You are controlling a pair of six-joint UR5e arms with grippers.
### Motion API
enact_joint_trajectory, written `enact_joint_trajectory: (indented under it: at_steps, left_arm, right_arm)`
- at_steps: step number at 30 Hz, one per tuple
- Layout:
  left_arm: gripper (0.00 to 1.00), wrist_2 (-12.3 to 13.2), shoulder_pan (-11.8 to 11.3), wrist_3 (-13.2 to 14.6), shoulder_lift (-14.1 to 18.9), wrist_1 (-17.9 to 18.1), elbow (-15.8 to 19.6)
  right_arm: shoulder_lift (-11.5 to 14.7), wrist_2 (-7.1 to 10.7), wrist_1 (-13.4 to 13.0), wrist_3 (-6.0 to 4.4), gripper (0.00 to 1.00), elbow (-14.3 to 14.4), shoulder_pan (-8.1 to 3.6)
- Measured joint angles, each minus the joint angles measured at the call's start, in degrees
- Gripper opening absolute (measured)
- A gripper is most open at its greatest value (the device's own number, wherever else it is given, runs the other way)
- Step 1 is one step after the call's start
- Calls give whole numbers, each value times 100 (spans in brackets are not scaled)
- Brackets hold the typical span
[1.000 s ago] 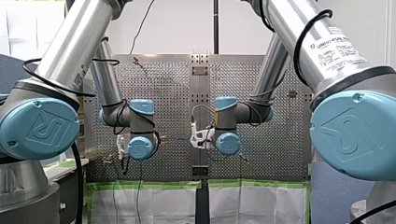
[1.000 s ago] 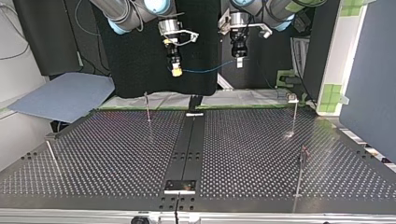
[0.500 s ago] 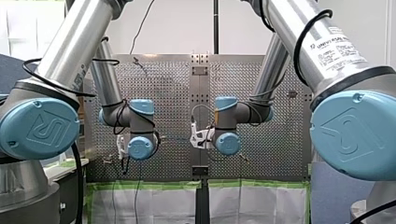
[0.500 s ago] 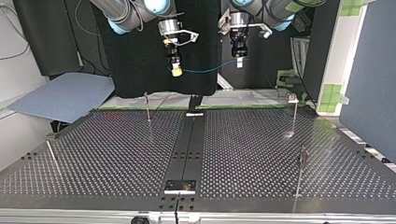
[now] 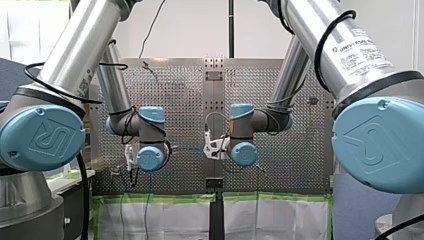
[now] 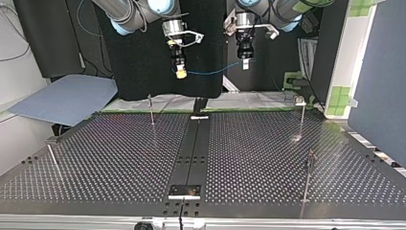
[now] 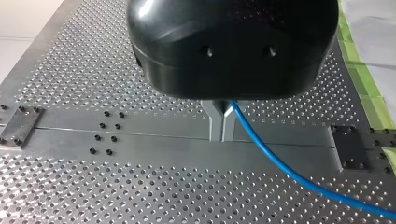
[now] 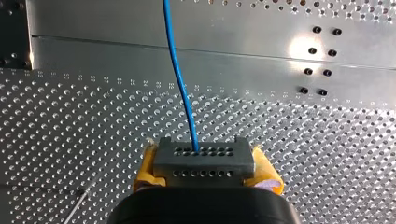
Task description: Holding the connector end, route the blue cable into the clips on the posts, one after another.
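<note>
In the right wrist view my right gripper (image 8: 205, 173), with yellow pads (image 8: 145, 164), is shut on a grey connector block (image 8: 205, 153). The blue cable (image 8: 180, 74) leaves that block and runs ahead over the perforated table (image 8: 70, 116). My left gripper (image 7: 221, 137) has its metal fingers shut, with the blue cable (image 7: 280, 165) coming out beside them and trailing away. In the top view both grippers hang high above the table's far edge, my right gripper (image 6: 180, 74) at the left and my left gripper (image 6: 245, 64) at the right. The cable (image 6: 210, 72) sags between them.
Thin posts stand on the table in the top view: one at the far left (image 6: 151, 109), one at the far right (image 6: 303, 115), one at the near right (image 6: 309, 177), one at the near left (image 6: 52, 158). A dark rail (image 6: 191, 153) runs down the middle.
</note>
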State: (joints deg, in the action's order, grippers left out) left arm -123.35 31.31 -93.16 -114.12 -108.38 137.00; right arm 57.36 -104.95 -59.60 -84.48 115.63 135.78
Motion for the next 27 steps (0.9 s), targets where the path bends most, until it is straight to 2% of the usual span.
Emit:
enact_joint_trajectory:
  at_steps: [5,10,15,21,27]
  left_arm:
    - [0,2,1,9,-1,0,0]
    - [0,22,-65,23,-107,-109,7]
    - [0,26,-93,26,-356,-267,8]
    - [0,26,-96,26,-609,-296,9]
    - [0,66,-155,105,-580,-377,9]
  right_arm:
    - [-34,-33,35,4,0,-12,15]
    - [-233,-80,233,8,0,-24,21]
    - [-481,-87,412,8,0,-25,23]
    - [-769,-87,446,9,0,-26,24]
    - [-862,-88,448,8,0,-26,24]
